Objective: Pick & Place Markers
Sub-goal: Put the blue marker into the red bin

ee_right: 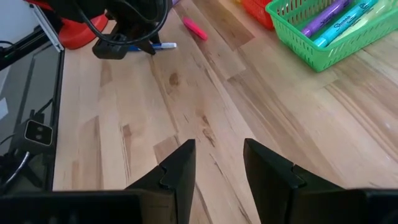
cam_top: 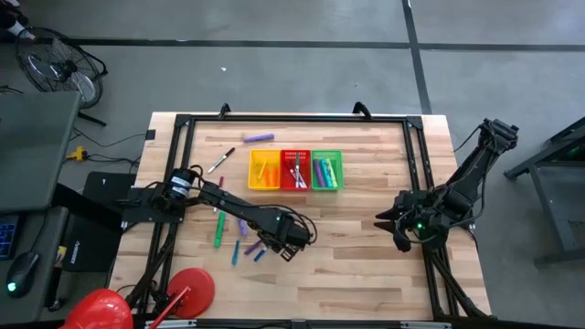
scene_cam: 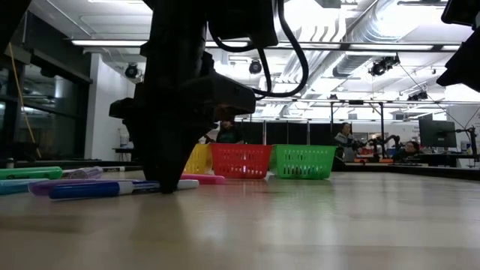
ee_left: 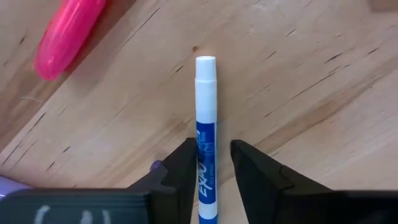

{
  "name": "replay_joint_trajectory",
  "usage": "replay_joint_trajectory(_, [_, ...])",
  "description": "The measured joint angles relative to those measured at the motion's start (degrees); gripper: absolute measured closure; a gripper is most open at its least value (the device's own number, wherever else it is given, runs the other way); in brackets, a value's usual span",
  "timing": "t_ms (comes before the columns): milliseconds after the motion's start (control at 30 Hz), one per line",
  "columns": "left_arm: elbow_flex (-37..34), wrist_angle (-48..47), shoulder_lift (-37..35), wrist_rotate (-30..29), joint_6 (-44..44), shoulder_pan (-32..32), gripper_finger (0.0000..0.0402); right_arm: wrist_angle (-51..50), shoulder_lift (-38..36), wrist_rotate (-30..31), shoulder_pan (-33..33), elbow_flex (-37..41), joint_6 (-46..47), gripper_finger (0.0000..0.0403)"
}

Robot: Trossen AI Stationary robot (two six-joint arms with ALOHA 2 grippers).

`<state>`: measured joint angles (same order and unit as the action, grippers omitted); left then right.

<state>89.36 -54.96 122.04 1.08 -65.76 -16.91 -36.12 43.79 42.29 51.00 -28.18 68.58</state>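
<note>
1. Left pincer (ee_left: 208,171) low over the worktop (cam_top: 366,256), near its middle front, fingers (ee_left: 180,174) astride a blue-and-white marker (ee_left: 206,124).
2. Fingers close on either side of that marker's barrel, a sliver of gap visible only on the right in the wrist view; clamped or not, cannot tell.
3. Marker lying flat on the wood, white cap end pointing away from the pincer.
4. Pink marker (ee_left: 65,34) lying flat nearby, well apart from the fingers.
5. More loose markers on the worktop beside the left arm: green (cam_top: 218,230), purple (cam_top: 235,253), blue (cam_top: 259,254).
6. Purple marker (cam_top: 259,138) and a black-and-white pen (cam_top: 219,162) farther back, just left of the baskets.
7. Three baskets in a row at the worktop's back centre, touching side by side: yellow (cam_top: 264,170), red (cam_top: 294,171), green (cam_top: 326,170).
8. Markers inside every basket; purple, teal and green ones visible in the green basket.
9. Right pincer (ee_right: 217,168) waiting above bare wood at the worktop's right side, fingers apart, nothing between them.
10. People visible in the room beyond the worktop in the low view.
</note>
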Motion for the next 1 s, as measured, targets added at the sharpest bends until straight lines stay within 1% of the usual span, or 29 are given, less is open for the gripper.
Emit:
replay_joint_trajectory(533, [0.0,0.5,0.0,1.2,0.0,0.0,0.0339,-0.6,0.0,0.4,0.0,0.0,-0.6,0.0279])
replay_joint_trajectory(833, [0.0,0.5,0.0,1.4,0.0,0.0,0.0376,-1.2,0.0,0.4,0.0,0.0,-0.8,0.0279])
replay_joint_trajectory(1000, [0.0,0.5,0.0,1.0,0.0,0.0,0.0380,-1.2,0.0,0.4,0.0,0.0,-1.9,0.0279])
